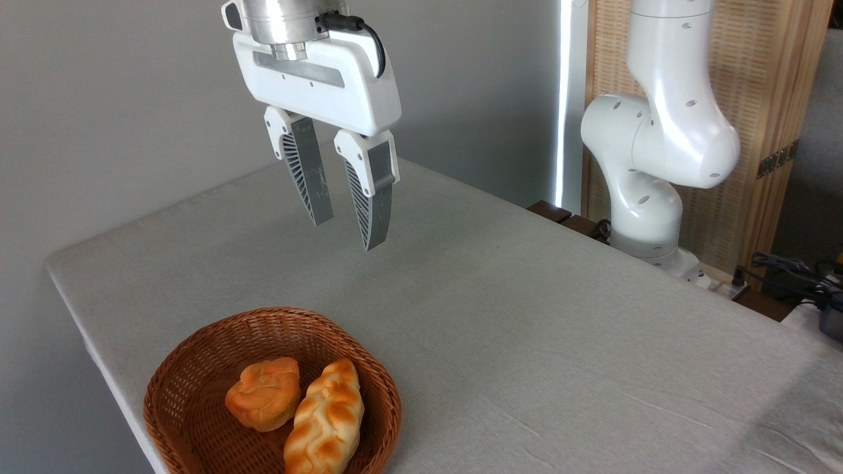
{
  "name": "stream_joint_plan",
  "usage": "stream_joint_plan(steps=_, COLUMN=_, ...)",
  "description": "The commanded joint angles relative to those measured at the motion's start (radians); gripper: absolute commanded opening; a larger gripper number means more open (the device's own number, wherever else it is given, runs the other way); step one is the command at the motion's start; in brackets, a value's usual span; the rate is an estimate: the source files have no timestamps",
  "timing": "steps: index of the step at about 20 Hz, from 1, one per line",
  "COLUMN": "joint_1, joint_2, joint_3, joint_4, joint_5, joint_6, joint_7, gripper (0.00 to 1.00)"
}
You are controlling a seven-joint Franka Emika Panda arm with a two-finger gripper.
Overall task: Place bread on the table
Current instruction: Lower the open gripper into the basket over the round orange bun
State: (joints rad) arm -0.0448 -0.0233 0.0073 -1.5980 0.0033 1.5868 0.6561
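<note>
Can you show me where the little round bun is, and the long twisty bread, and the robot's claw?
bread (263, 393): fixed camera, middle of its lumpy orange top.
braided loaf (326, 421): fixed camera, middle of its plaited crust.
gripper (349, 234): fixed camera, the gap midway between its two fingertips.

The bottom edge cuts off the basket (197, 368) and the braided loaf (326, 421).

We see a light grey cloth-covered desk (527, 316) with rounded corners; a brown wicker basket (191, 368) sits near its front-left edge.
</note>
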Motion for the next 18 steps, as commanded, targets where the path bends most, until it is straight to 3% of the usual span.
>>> stream_joint_plan(steps=1, joint_1=-0.006, joint_2=0.008, joint_3=0.02, joint_4=0.016, joint_5=-0.016, joint_6=0.007, joint_7=0.014, gripper=1.0)
stream_joint_plan(steps=9, joint_1=-0.006, joint_2=0.011, joint_3=0.02, joint_4=0.015, joint_5=-0.016, joint_6=0.012, joint_7=0.014, gripper=1.0)
stream_joint_plan(steps=15, joint_1=-0.006, joint_2=0.052, joint_3=0.008, joint_4=-0.022, joint_5=-0.032, joint_6=0.134, joint_7=0.014, gripper=1.0)
stream_joint_plan(steps=18, joint_1=-0.012, joint_2=0.077, joint_3=-0.01, joint_4=-0.083, joint_5=-0.032, joint_6=0.254, joint_7=0.005, gripper=1.0)
